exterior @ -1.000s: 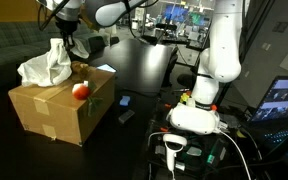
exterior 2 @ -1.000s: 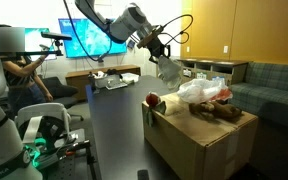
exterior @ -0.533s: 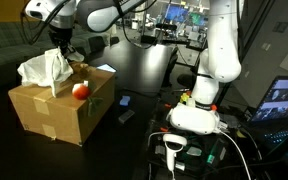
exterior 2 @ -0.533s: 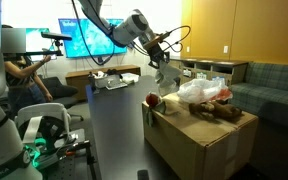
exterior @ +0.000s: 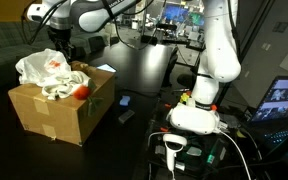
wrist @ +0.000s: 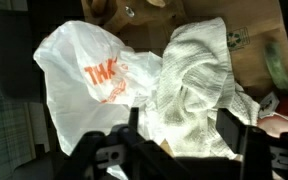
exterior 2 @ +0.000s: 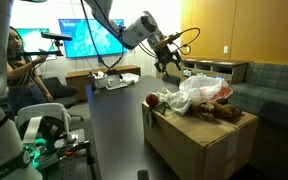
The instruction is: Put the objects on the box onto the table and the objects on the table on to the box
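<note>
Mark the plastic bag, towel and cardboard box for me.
plastic bag (wrist: 96, 72), wrist view, on its orange lettering.
towel (wrist: 196, 70), wrist view, middle of the crumpled cloth.
cardboard box (exterior: 49, 116), in an exterior view, on its front side wall.

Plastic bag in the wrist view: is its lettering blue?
No, the white plastic bag is printed in orange.

Glossy white arm (exterior: 217, 55) of rounded links, black gripper (exterior 2: 172, 68), dark cables (exterior 2: 191, 38) trailing
</note>
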Robot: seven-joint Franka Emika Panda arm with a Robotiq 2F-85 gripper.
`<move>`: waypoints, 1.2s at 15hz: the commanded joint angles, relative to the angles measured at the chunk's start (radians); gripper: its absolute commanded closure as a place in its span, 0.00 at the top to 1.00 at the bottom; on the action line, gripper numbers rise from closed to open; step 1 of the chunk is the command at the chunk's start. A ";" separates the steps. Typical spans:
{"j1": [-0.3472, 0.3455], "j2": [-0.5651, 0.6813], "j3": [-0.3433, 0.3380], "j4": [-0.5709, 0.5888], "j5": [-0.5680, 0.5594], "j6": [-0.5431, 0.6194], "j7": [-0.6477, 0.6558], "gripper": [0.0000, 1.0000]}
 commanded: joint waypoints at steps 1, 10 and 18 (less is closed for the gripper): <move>-0.017 0.004 -0.008 0.018 0.062 -0.036 0.001 1.00; -0.067 -0.148 0.005 -0.257 0.388 -0.032 0.131 1.00; -0.073 -0.249 0.020 -0.482 0.754 0.165 0.186 1.00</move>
